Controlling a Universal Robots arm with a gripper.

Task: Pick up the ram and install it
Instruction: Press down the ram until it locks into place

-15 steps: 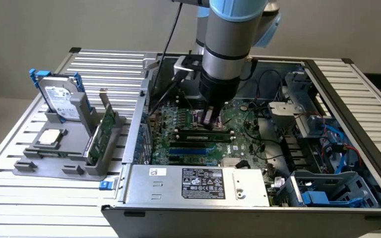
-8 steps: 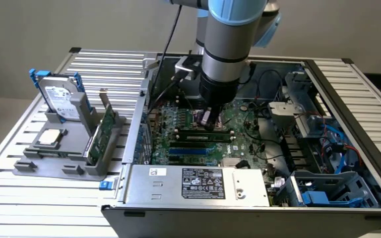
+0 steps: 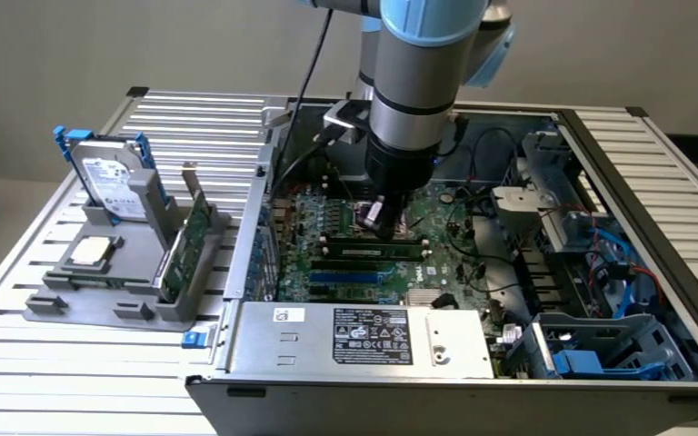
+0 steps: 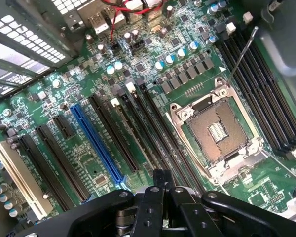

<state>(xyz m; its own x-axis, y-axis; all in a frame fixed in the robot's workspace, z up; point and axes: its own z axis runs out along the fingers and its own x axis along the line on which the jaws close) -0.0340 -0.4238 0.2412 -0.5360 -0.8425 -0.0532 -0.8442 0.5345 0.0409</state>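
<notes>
One ram seated, end effector above

Long narrow green ram, dark chips, seated upright in a motherboard slot

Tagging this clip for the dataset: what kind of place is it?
Likely a robotics lab bench for PC assembly: an open computer case on a slatted metal table, a parts fixture beside it, a robot arm over the motherboard.

A slatted metal table carries an open computer case and what looks like a grey parts holder.
</notes>
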